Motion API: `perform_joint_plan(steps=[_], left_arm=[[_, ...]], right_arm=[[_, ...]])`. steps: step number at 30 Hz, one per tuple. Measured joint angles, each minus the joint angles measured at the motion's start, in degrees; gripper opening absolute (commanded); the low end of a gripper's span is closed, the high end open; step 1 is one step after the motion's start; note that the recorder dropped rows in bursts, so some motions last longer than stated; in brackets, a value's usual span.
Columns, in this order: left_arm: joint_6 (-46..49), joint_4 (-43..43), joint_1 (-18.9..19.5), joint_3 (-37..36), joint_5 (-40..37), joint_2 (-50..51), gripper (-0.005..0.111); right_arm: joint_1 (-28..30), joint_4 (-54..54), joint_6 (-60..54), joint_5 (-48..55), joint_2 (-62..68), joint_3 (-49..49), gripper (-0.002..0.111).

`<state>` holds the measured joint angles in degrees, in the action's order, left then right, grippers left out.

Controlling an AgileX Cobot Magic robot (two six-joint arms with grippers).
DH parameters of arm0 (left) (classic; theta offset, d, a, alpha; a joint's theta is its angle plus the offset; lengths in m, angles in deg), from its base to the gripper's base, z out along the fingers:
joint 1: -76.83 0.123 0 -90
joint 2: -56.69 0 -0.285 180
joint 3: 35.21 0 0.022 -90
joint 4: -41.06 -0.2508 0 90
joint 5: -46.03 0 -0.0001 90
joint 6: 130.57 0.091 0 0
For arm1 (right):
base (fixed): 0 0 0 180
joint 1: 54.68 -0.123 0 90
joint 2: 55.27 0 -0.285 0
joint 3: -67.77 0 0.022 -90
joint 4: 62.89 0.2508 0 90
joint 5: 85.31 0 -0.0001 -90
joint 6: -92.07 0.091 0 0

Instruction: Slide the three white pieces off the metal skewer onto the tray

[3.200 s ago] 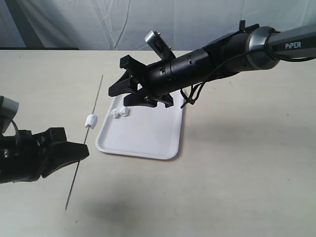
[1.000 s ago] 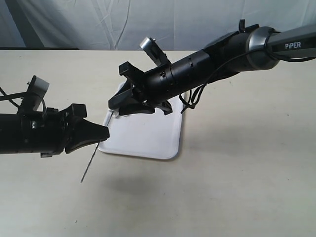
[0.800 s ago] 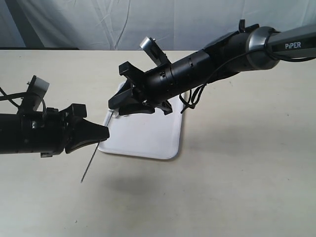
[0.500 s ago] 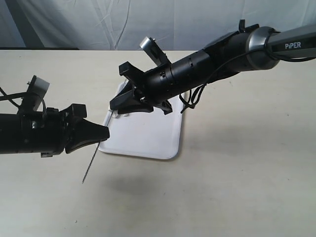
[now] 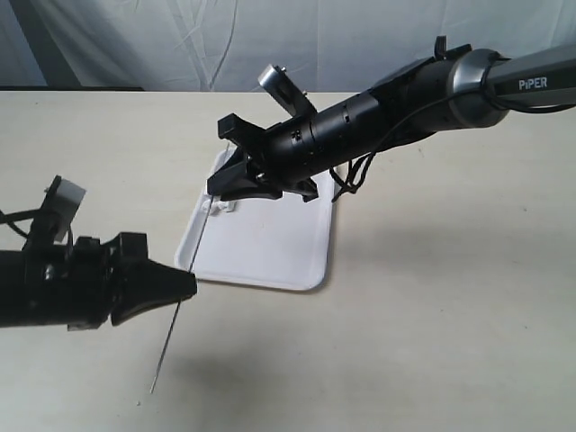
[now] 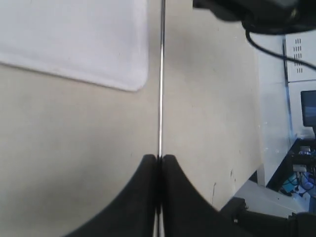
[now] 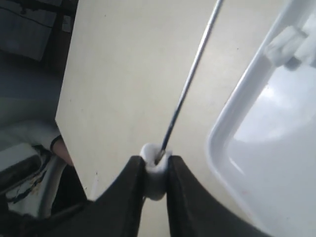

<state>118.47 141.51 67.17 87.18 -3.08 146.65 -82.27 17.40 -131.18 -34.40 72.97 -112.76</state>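
My right gripper [image 7: 156, 160] is shut on one white piece [image 7: 156, 185], with the tip of the metal skewer [image 7: 190, 84] still stuck in it. In the exterior view that gripper [image 5: 216, 187] hangs over the far left corner of the tray [image 5: 270, 256]. My left gripper [image 6: 159, 159] is shut on the skewer [image 6: 161, 74] partway along it. It sits low at the front left [image 5: 187, 285], and the skewer [image 5: 193, 256] slants up from it to the right gripper. Other white pieces [image 7: 285, 38] lie in the tray's corner [image 5: 227, 206].
The tray's rim [image 7: 237, 98] runs close beside the held piece. The beige table [image 5: 432, 315] stretches to the right and front. A white curtain [image 5: 180, 40] hangs behind it. The right arm [image 5: 405, 99] reaches in from the upper right.
My left gripper has drawn back toward the front of the table with the skewer, pulling it through the held piece. The right gripper has stayed nearly still, sinking slightly.
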Motion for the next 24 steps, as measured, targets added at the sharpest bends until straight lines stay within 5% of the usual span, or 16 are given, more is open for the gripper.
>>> perform_joint_plan(steps=[15,24], left_arm=[[-3.1,-0.4,0.0,-12.5,-4.2,-11.6,0.000],[-4.3,-0.7,0.0,-10.3,4.7,-12.6,0.000]], right_arm=[[0.0,-2.5,-0.6,-17.0,0.1,0.0,0.016],[0.0,-6.4,-0.6,-13.8,0.1,0.0,0.054]])
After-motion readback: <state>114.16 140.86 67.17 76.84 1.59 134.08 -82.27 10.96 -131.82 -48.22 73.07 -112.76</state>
